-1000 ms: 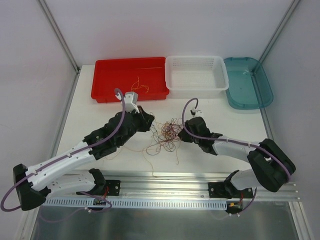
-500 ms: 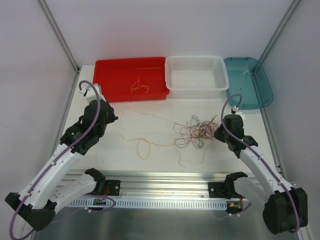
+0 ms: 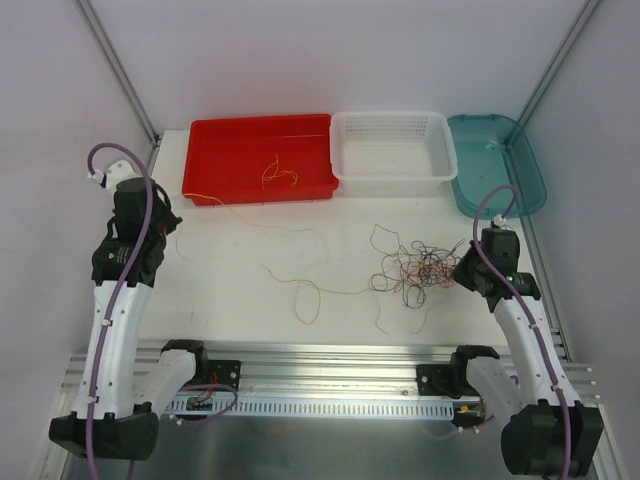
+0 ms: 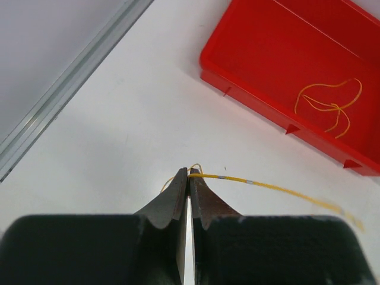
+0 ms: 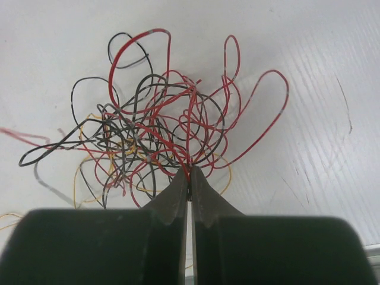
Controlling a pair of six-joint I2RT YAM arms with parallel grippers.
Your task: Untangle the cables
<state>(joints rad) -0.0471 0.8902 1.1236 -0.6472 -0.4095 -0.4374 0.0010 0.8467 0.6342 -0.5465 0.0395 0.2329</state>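
Top view, left gripper (image 3: pixel 168 218): at the far left of the surface (image 3: pixel 225 285), close to the red tray (image 3: pixel 250 135); from here we cannot tell how its jaws stand.
Top view, right gripper (image 3: pixel 463 272): at the right edge of the cable clump (image 3: pixel 415 268), touching it.
Top view, yellow strand (image 3: pixel 250 218): runs from the left gripper rightward across the surface toward the clump. Its long axis lies left to right, between the two arms.
Top view, doubt: a second yellow run (image 3: pixel 330 291) loops into the clump; we cannot tell whether both are one wire.
Left wrist view, left gripper (image 4: pixel 189 173): jaws pressed together on the end of the yellow strand (image 4: pixel 267 185), which leaves to the right, high over the surface.
Left wrist view, red tray (image 4: pixel 267 41): ahead and to the right, with a loose yellow wire (image 4: pixel 329 101) already lying in it.
Right wrist view, right gripper (image 5: pixel 189 176): jaws clamped on red wires at the near edge of the cable clump (image 5: pixel 160 130); red, black and yellow loops fan out ahead.
Our judgement: the clump is anchored by the right arm, so the left arm should draw the strand leftward along its own line.
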